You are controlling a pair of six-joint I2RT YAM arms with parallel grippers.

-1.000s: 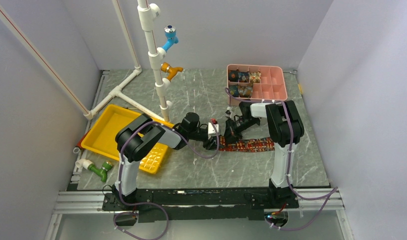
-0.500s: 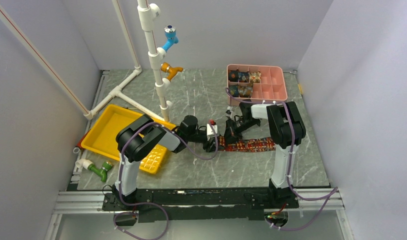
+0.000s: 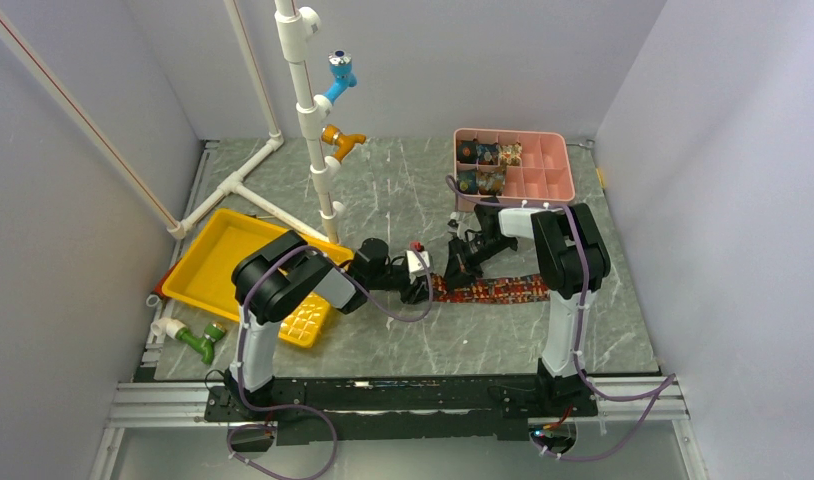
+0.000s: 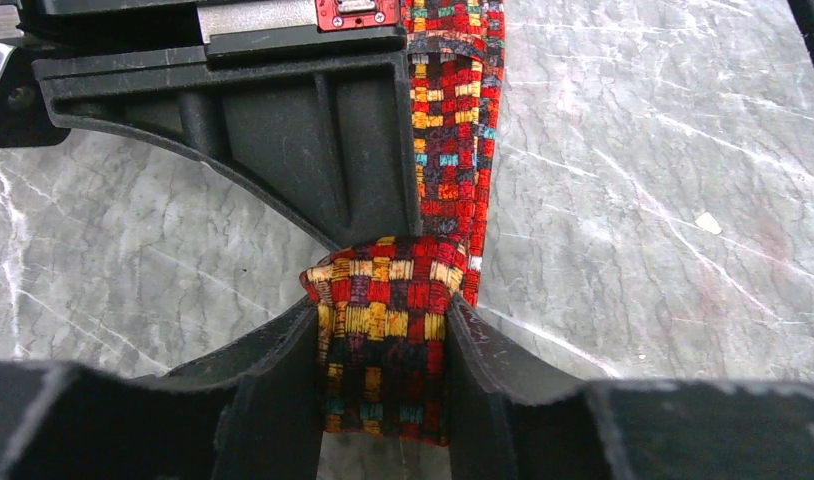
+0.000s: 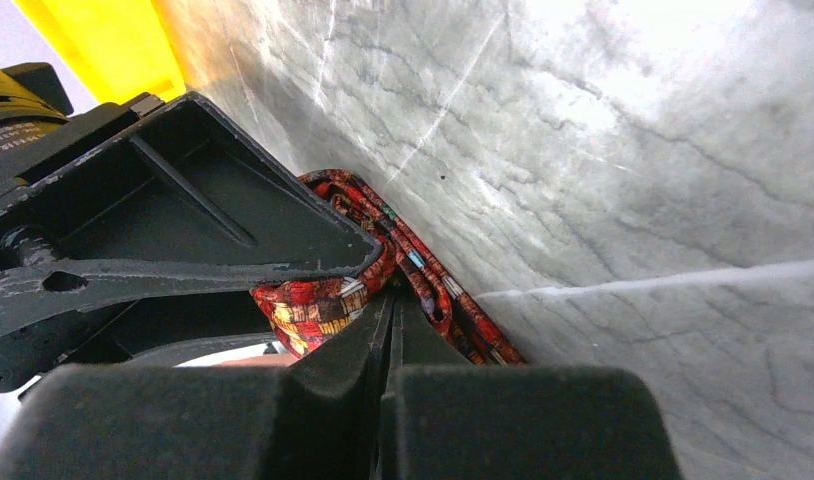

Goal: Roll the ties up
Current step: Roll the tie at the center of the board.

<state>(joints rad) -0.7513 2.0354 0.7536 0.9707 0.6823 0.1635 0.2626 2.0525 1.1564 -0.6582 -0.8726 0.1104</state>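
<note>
my left gripper (image 4: pixel 381 318) is closed on the folded end of the tie (image 3: pixel 493 290). from the left wrist i see the fold standing between my two fingers (image 4: pixel 273 400), the cloth touching both of them, with its red, gold and dark squares bunched into a short thick wad. the rest of the tie runs away from that fold as a flat strip on the table (image 3: pixel 403 340), stretching toward the right arm's side.

my right gripper (image 5: pixel 388 300) is fully closed, its two fingers pressed flat together. its tips sit right at the same fold, opposite my left gripper, so the two meet nose to nose over the tie's end. from the right wrist the fold curls just beside the tips and under the left gripper's finger; whether a layer of cloth is caught between the right tips i cannot tell, as the view there is dark and tight.

at the far right of the table stands a pink tray (image 3: pixel 553 165) with compartments, and rolled ties (image 3: pixel 488 153) fill its left-hand compartments. a yellow tray (image 3: pixel 223 255) lies on the left side, well apart from the tie.
</note>
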